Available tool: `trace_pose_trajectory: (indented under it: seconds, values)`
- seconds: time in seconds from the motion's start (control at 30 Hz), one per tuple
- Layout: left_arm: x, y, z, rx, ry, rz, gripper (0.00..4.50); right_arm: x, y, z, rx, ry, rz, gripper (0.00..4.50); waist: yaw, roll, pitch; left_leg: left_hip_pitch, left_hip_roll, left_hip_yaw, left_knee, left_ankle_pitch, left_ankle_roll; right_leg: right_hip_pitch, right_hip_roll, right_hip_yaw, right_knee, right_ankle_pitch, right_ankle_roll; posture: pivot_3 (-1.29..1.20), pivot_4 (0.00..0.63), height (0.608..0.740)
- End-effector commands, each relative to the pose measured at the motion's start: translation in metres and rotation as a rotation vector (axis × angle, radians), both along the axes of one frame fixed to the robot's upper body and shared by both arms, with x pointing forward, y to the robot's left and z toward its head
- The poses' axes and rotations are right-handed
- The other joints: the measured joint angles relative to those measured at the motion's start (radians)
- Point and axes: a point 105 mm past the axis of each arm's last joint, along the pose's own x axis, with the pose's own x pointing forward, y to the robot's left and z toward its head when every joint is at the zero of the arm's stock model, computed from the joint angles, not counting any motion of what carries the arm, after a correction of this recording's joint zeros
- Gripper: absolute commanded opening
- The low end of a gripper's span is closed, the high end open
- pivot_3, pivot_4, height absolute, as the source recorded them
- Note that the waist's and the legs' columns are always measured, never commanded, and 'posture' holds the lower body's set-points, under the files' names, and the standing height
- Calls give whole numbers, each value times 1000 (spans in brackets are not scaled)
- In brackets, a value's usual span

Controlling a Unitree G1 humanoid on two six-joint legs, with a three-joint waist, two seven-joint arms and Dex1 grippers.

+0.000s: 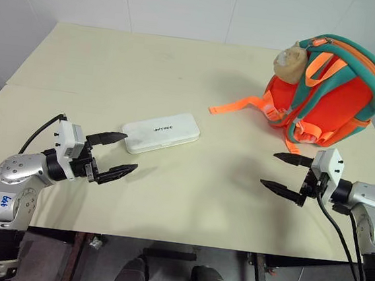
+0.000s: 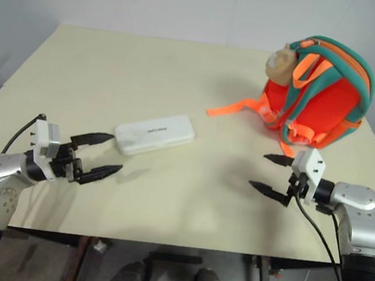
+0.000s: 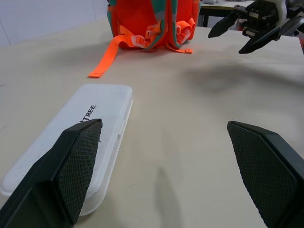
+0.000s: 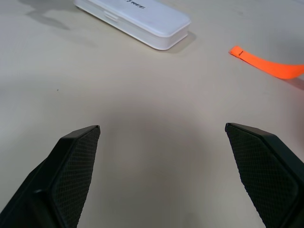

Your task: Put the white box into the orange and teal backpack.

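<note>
The white box lies flat on the cream table, left of centre, with dark lettering on its lid. The orange and teal backpack stands at the back right, a tan plush head at its top and an orange strap trailing toward the box. My left gripper hovers open just in front of the box's near left end, nothing between its fingers. My right gripper hangs open in front of the backpack, empty. The left wrist view has the box close to one fingertip.
The table's front edge runs well below both grippers. White walls close the back and sides. Bare tabletop lies between the box and the right gripper.
</note>
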Motion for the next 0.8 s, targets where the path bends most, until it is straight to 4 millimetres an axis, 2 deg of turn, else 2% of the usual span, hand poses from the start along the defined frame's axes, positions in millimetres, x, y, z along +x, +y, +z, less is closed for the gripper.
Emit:
trace_pose_trajectory:
  seconds: [0.03, 0.23, 0.33, 0.37, 0.47, 0.57, 0.7, 0.8]
  values:
    - [-1, 6, 11, 17, -53, 28, 4492, 4, 11, 14, 9, -51, 20, 4472, -4, 0, 0, 0, 0, 0, 0, 0, 0, 0, 0, 0, 0, 0, 0, 0, 150, 740]
    - [1, 7, 12, -14, -56, 85, 4492, 17, 24, 19, 26, -62, 31, 4472, -9, 0, 0, 0, 0, 0, 1, 0, 0, 0, 0, 0, 2, 0, 0, 0, 150, 740]
    - [-2, 13, 11, -2, -41, 98, 4492, 25, 39, 24, 27, -68, 41, 4472, -12, 0, 0, 0, 0, 0, 1, 0, 0, 0, 0, 0, 2, 0, 0, 0, 150, 740]
    - [1, 25, 9, 14, -38, 153, 4311, 31, 53, 25, 20, -82, 61, 4297, -15, 0, 0, 0, 0, 0, 1, 0, 0, -1, 0, 0, 2, 0, 0, 0, 150, 740]
    - [10, 53, 7, 31, -42, 301, 3642, 53, 77, 25, 13, -103, 39, 3559, -32, 0, 0, 0, 1, 0, 1, 0, -1, -2, 1, 1, 5, 0, 0, 0, 150, 740]
    - [21, 75, 8, 38, -70, 442, 2669, 78, 90, 23, 8, -116, -4, 2493, -30, 0, 0, 0, 1, 0, 2, 1, -1, -4, 2, 1, 9, 0, -1, 0, 150, 740]
    - [30, 87, 8, 24, -84, 559, 1361, 102, 99, 22, 10, -128, -54, 1101, -24, 0, 0, -1, 0, 0, 4, 1, -1, -5, 0, 0, 10, 0, -1, 0, 150, 740]
    - [39, 89, -2, 0, -58, 658, 377, 121, 106, 23, -6, -129, -108, 71, -26, 0, 0, -6, 0, 0, 5, 1, -1, -10, -1, 0, 13, 0, 0, 0, 150, 740]
